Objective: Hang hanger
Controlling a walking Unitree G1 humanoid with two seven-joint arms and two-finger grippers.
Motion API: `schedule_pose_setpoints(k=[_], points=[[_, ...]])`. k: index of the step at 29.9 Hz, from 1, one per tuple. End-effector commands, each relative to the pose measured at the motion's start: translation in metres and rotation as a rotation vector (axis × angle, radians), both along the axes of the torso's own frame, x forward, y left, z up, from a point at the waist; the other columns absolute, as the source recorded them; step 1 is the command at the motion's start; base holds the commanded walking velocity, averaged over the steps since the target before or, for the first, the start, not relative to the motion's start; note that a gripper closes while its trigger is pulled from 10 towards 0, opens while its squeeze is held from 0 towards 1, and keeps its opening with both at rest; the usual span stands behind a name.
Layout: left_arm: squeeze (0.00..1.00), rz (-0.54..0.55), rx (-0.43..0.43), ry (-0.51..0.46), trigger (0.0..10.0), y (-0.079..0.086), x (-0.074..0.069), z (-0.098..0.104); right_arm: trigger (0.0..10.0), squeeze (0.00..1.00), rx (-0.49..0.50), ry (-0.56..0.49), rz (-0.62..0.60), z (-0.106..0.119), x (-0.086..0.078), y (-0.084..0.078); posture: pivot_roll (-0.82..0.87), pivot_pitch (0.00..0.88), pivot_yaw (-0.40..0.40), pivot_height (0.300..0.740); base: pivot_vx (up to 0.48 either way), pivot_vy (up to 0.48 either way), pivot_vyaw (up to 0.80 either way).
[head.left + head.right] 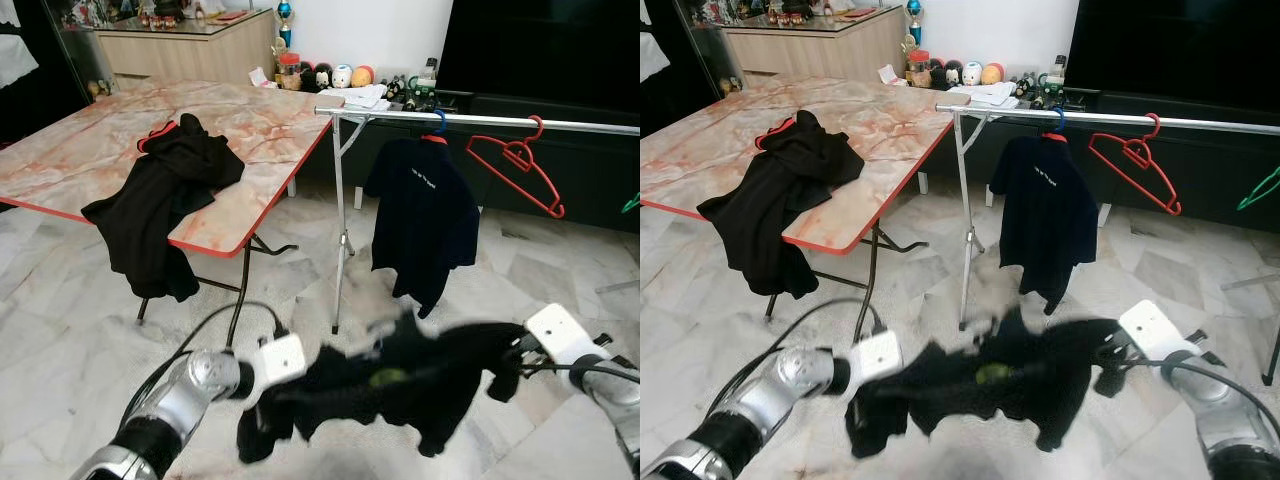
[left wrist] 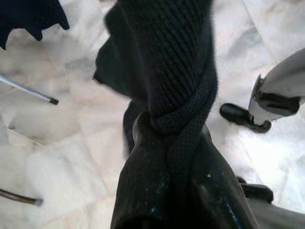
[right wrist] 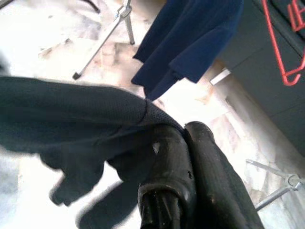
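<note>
Bright, even room light; the black garment (image 1: 400,385) at six o'clock is motion-blurred, and the wrist views' floor (image 3: 43,28) glares white.

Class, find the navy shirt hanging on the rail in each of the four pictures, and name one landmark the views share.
Left eye: navy shirt hangs right of centre, on the rail.
Right eye: centre, beside the table.
Left wrist: a dark navy edge at the top corner, probably the shirt.
Right wrist: upper middle.
Shared landmark: the red hanger, seen in three views.

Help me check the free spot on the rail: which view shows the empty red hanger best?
Left eye view: the red hanger hangs whole on the rail. Right eye view matches; right wrist view catches part.
</note>
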State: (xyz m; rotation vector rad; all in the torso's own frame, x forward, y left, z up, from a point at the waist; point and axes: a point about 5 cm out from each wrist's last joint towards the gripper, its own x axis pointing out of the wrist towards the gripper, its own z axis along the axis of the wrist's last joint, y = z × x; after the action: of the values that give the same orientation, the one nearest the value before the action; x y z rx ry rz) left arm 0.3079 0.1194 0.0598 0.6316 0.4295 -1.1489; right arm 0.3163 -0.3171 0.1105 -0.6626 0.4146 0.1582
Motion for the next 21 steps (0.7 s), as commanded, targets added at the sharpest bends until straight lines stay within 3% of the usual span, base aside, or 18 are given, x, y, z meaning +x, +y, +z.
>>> schedule_pose_setpoints(k=[1, 4, 8, 11, 14, 17, 21], points=[[0.0, 0.023, 0.001, -0.046, 0.0, 0.001, 0.005, 0.004, 0.0, 0.0, 0.067, -0.06, 0.054, 0.016, 0.008, 0.011, -0.08, 0.023, 0.037, 0.74, 0.0, 0.0, 0.0], [0.0, 0.098, -0.019, -0.161, 0.0, -0.002, 0.017, 0.014, 0.0, 0.0, 0.131, -0.04, 0.165, 0.019, 0.007, 0.028, -0.08, 0.025, 0.037, 0.74, 0.0, 0.0, 0.0], [0.0, 0.131, -0.061, -0.19, 0.0, -0.004, 0.022, 0.021, 0.0, 0.0, 0.122, -0.028, 0.22, 0.019, 0.005, 0.035, -0.08, 0.025, 0.037, 0.74, 0.0, 0.0, 0.0], [0.0, 0.152, -0.142, -0.178, 0.0, -0.008, 0.024, 0.027, 0.0, 0.0, 0.128, -0.046, 0.232, 0.02, 0.004, 0.038, -0.08, 0.026, 0.035, 0.74, 0.0, 0.0, 0.0], [0.0, 0.1, -0.181, -0.104, 0.0, -0.013, 0.017, 0.025, 0.0, 0.0, 0.164, -0.049, 0.249, 0.021, 0.002, 0.042, -0.08, 0.026, 0.036, 0.74, 0.0, 0.0, 0.0], [0.0, 0.051, -0.143, -0.031, 0.0, -0.012, 0.008, 0.015, 0.0, 0.0, 0.231, -0.128, 0.231, 0.032, 0.005, 0.045, -0.08, 0.026, 0.034, 0.74, 0.0, 0.0, 0.0], [0.0, 0.01, -0.023, 0.015, 0.0, -0.004, 0.0, 0.0, 0.0, 0.0, 0.378, -0.273, 0.217, 0.058, 0.011, 0.048, -0.08, 0.026, 0.034, 0.74, 0.0, 0.0, 0.0]])
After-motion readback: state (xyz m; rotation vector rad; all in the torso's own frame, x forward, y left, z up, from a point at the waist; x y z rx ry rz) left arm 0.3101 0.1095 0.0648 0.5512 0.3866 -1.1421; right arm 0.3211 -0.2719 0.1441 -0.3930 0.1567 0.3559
